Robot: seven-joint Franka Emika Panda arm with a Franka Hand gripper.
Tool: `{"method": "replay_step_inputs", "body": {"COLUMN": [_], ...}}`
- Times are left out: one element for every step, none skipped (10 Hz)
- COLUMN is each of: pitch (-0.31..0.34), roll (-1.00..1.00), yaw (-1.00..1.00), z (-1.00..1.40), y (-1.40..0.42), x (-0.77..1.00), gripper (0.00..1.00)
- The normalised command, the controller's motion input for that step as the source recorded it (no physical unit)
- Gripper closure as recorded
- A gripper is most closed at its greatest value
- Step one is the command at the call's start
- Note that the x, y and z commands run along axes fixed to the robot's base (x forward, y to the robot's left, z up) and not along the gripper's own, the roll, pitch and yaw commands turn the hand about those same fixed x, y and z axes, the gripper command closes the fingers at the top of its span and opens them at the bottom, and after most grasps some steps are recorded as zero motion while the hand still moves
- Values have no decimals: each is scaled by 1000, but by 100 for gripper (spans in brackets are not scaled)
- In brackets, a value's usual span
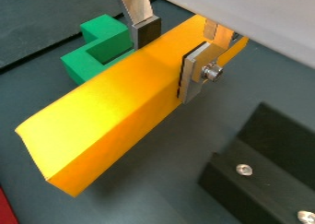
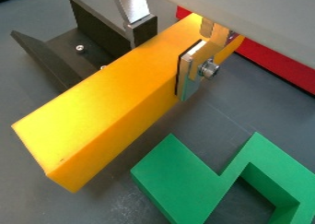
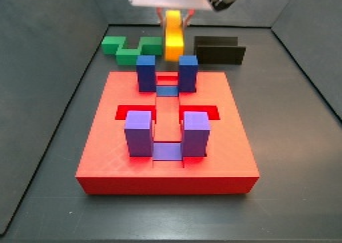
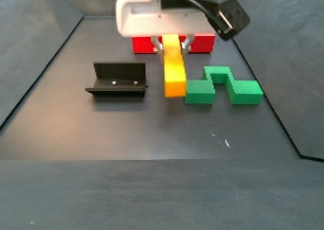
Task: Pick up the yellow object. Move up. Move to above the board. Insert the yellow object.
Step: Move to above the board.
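The gripper (image 1: 172, 49) clamps the long smooth yellow-orange rectangular bar (image 1: 117, 112), which is held level between its fingers, apparently lifted off the bench, so the next move is carrying it above the flat red square board (image 3: 167, 152) with 4 posts.

White boxy hand (image 4: 169, 37), flat silver fingers (image 1: 196, 69) with dark pads, screw, black cable

I counted one yellow object (image 4: 173, 67) in one pincer (image 4: 171, 35), one board (image 3: 167, 160) with four posts (image 3: 139, 134), one green block (image 4: 225, 86) and one fixture (image 4: 117, 80).
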Motion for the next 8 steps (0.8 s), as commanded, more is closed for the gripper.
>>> {"method": "replay_step_inputs", "body": {"pitch": [32,9,3,35,58,59,55,57], "roll": [-1,-1,-2,-6,-9,-11,-11,-13], "yaw": [-4,-4,-3,-3,-2,-3,-3,-3], "z": [1400,1400,1400,1400,1400,1400,749,270], "y": [2,1,3,5,5,6,5,4], "x": [-21,-29,-9,9,8,14,26,36], "gripper": [100,100,100,100,100,100,100,100]}}
